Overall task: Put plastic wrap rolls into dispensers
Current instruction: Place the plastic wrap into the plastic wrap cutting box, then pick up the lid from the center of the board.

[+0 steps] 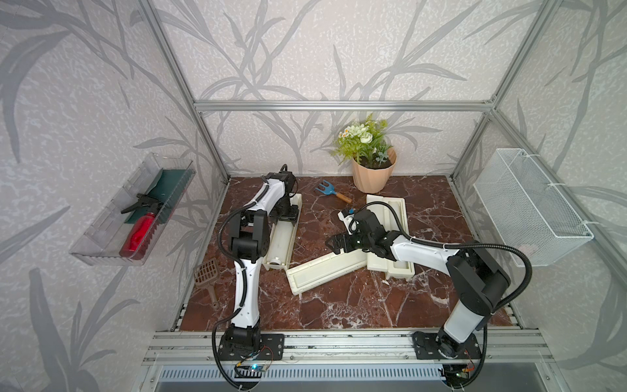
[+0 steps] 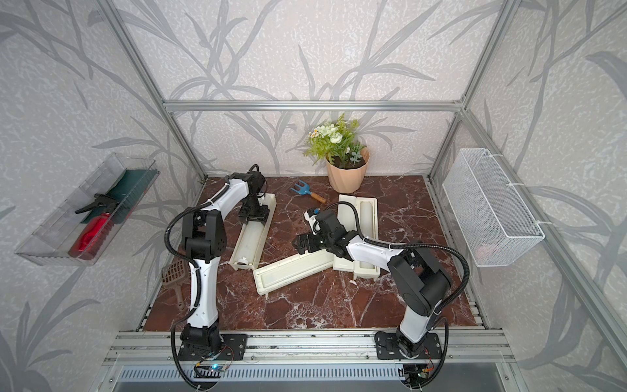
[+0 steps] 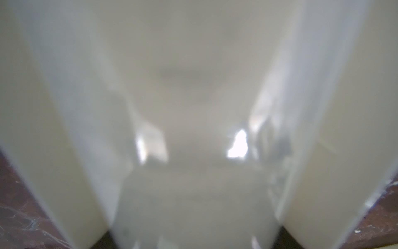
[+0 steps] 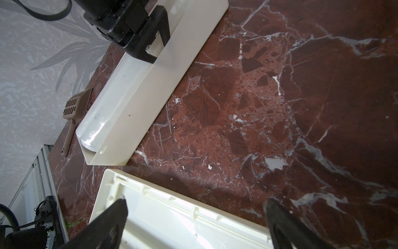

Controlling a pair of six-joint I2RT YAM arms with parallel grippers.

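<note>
On the left wall, a clear tray [image 1: 84, 258] holds a red spray bottle [image 1: 139, 234], clear of the work. A brown scoop [image 1: 206, 273] lies at the table's [image 1: 373, 305] left edge, unused.

The left dispenser [image 4: 137, 103] lies lidless, with one roll [image 4: 107, 107] bedded along its trough. The left gripper [image 1: 290, 217] reaches down into the far end, fingers astride the roll. The wrist view is blurred, so it cannot be told whether they pinch the roll or have let go of it. In my judgement this placement serves to seat that end.

At centre, a loose lid [image 1: 325, 271] lies inner face up. It runs diagonally, its far end against the right dispenser [image 1: 403, 217]. The right gripper [image 4: 196, 202] hovers over that end, fingers spread wide and holding nothing, probably positioned to take the lid.

The right dispenser lies open with a second roll [image 2: 366, 213] in its trough, largely covered by the right arm. Both rolls thus appear housed; the lids remain to be dealt with.

Behind are a blue hand fork [image 1: 327, 190] and a plant pot [image 1: 371, 176]. A wire basket [image 1: 529, 210] hangs on the right wall.
</note>
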